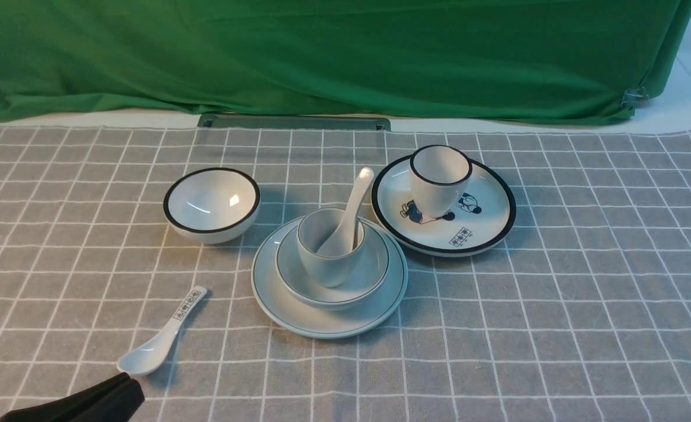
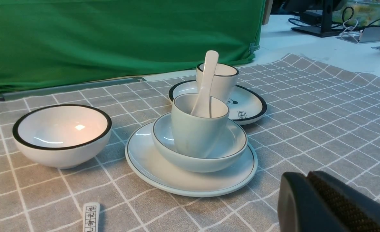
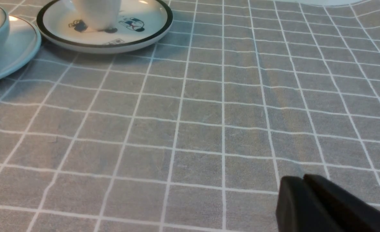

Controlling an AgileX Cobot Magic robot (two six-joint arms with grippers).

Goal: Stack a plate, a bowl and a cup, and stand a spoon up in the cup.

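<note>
The plain white plate (image 1: 298, 319) lies on the cloth-covered worktop (image 1: 556, 328), and everything else is placed from it. On it sits the shallow white bowl (image 1: 283, 264); in that bowl the thin-rimmed cup (image 1: 327, 269) stands, leaning a little. The plain white spoon (image 1: 354, 205) is in the cup, bowl end down, its handle slanting up past the rim.

Beyond the plate and to its right, just beside it, is the black-rimmed plate (image 1: 480, 234) with cartoon figures, carrying a black-rimmed cup (image 1: 433, 193). Beyond the plate and to its left, near but apart, is the deeper black-rimmed bowl (image 1: 210, 205). Left of the plate and nearer the robot, a spoon with black characters on its handle (image 1: 157, 346) lies flat on the cloth. Well beyond the plate hangs a green cloth (image 1: 345, 58).

The left end effector (image 2: 306, 175) is clenched with nothing in it, to the left of the plate and nearer the robot. The right end effector (image 3: 301, 178) has its tips together, also holding nothing, out to the plate's right. Neither touches the stack.
</note>
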